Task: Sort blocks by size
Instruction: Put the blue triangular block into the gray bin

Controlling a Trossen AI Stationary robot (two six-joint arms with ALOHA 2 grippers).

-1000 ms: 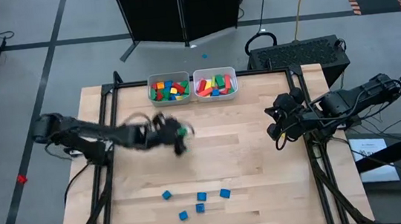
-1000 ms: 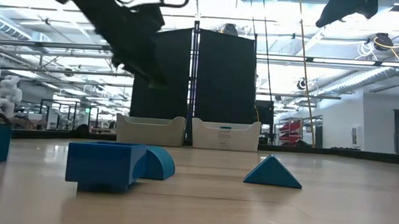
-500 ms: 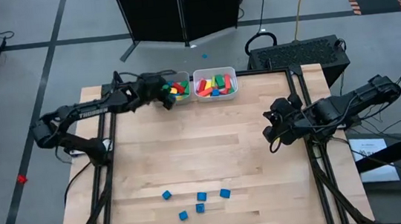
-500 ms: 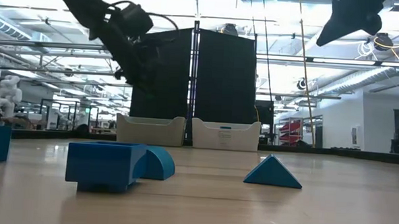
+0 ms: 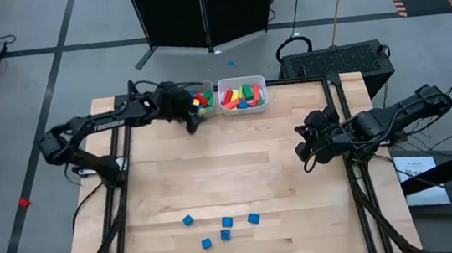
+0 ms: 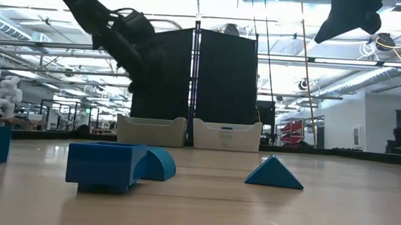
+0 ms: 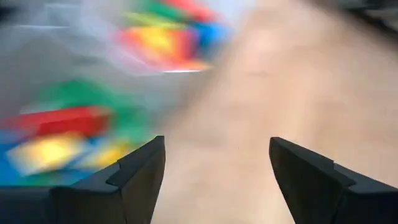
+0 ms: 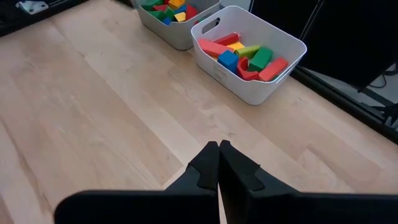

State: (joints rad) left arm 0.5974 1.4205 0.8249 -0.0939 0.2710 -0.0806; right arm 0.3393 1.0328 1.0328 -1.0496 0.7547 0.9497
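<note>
Two pale bins stand at the table's far edge. The left bin (image 5: pixel 172 107) and the right bin (image 5: pixel 242 94) both hold mixed coloured blocks (image 8: pixel 239 53). Several small blue blocks (image 5: pixel 224 228) lie on the wood near the front edge; in the low view they show close up as a box shape (image 6: pixel 107 165) and a wedge (image 6: pixel 274 173). My left gripper (image 5: pixel 193 121) hangs over the left bin's near right corner, open and with nothing between its fingers (image 7: pixel 217 168). My right gripper (image 5: pixel 303 148) hovers shut over the table's right side (image 8: pixel 219 155).
A dark panel (image 5: pixel 201 11) stands behind the bins, beyond the far edge. Bare wood (image 5: pixel 239 167) lies between the bins and the blue blocks. Black frame rails (image 5: pixel 116 205) run along the table's left and right sides.
My left gripper has swung from the middle of the table toward the far edge and is still moving at the left bin. A small green block that showed at its fingers a second ago is no longer seen there.
</note>
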